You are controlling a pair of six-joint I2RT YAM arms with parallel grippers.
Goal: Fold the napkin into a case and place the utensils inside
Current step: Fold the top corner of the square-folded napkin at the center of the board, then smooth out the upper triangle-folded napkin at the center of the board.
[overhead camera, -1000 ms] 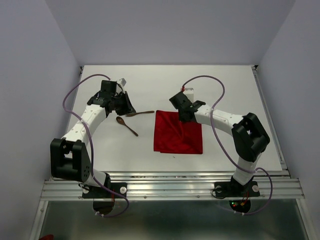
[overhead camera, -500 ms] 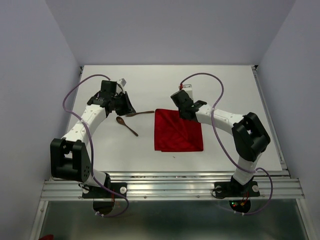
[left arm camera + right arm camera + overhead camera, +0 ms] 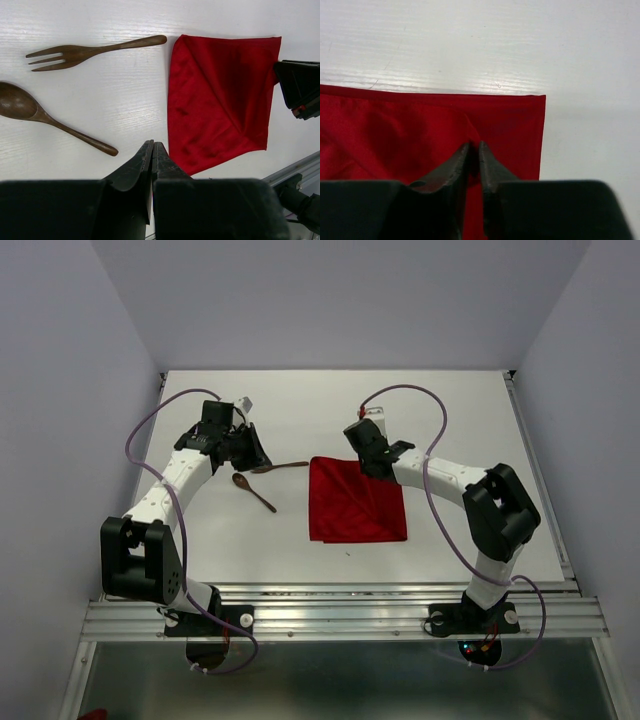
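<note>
Top external view: the napkin (image 3: pixel 357 502) lies on the table (image 3: pixel 450 410) as a near-square with straight edges. A second ago it was rumpled along its far side and its near edge ran askew.
Right wrist view: the right gripper (image 3: pixel 474 146) hangs over the napkin's far right corner, just inside its far edge. Its jaws stand only a slit apart, and a small pucker of cloth sits at the tips. I cannot tell whether that cloth is pinched or already free.
Change at the right arm: it has crept a little toward the napkin's far edge while the cloth settled flat under it.
Left wrist view: the left gripper (image 3: pixel 152 147) has its jaws pressed together on nothing and hovers well left of the napkin. It has not moved in the last second.
Utensils: the fork (image 3: pixel 95 49) and the spoon (image 3: pixel 50 117) lie left of the napkin, unmoved. The fork's handle tip is just beside the napkin's far left corner and the spoon is a little nearer the arms.
Napkin surface: diagonal creases cross it, which suggests layers already laid over.
Meaning for the task: a fold looks just set down and is probably being let go. The cloth is not yet a narrow case, so more folding is needed before the utensils go in.
</note>
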